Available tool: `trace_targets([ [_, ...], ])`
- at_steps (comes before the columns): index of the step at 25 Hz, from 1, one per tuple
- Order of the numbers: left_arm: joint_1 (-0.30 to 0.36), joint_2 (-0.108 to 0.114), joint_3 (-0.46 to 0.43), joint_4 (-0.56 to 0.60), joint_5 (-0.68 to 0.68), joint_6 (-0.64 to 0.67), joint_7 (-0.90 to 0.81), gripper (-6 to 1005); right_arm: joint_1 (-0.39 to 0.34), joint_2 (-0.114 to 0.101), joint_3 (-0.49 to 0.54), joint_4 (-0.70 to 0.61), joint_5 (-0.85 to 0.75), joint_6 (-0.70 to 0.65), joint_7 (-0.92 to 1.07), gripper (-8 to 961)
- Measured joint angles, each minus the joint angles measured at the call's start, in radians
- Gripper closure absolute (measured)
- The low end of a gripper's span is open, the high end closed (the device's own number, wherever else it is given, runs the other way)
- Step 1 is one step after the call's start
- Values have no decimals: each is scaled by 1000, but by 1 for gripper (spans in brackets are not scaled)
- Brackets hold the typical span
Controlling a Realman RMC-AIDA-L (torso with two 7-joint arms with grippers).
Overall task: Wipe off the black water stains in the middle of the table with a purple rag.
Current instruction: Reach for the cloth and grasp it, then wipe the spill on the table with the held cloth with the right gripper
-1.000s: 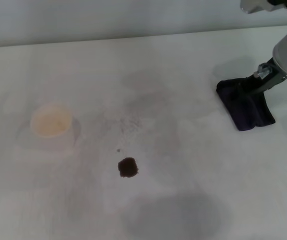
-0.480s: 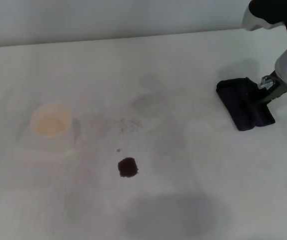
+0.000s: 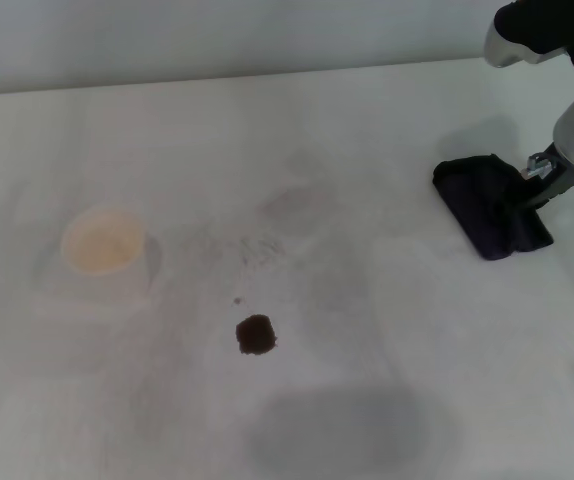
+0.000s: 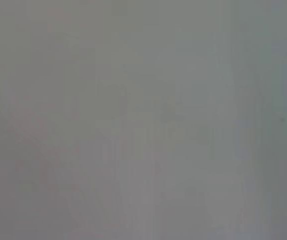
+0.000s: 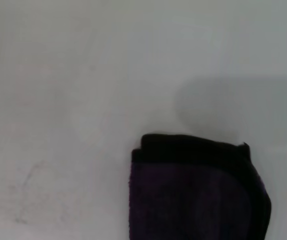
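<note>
Stain (image 3: 256, 335): a small round brown-black blot lay on the near middle of the table, dry-edged and whole, unwiped.
Speck (image 3: 237, 300): a tiny dark dot sat close by the blot, a little farther back and toward the left.
Table (image 3: 367, 120): a wide, flat white top carried faint grey smudges (one dim patch behind the blot, a larger one in front of it).
Rag (image 3: 489, 206): a very dark purple cloth, almost black, lay folded and flat on the right side of the table, well apart from the blot; its folded layers showed along one edge in the right wrist view (image 5: 198, 192).
</note>
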Motion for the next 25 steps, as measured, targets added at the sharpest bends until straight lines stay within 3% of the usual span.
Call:
trace_targets([
  [2, 0, -1, 0, 0, 0, 0, 0, 133, 4, 0, 0, -12, -12, -5, 1, 212],
  [8, -1, 0, 0, 0, 0, 2, 1, 134, 39, -4, 3, -99, -25, -35, 1, 440],
  [13, -6, 0, 0, 0, 1, 7, 1, 135, 47, 4, -2, -102, -26, -36, -4, 549],
  [19, -6, 1, 0, 0, 1, 9, 2, 136, 53, 6, -29, -101, -16, -27, -5, 618],
  [21, -6, 1, 0, 0, 1, 9, 2, 136, 54, 6, -30, -98, -13, -22, -6, 815],
  [25, -8, 0, 0, 0, 1, 10, 2, 136, 45, 11, -43, -47, 27, 4, -27, 830],
])
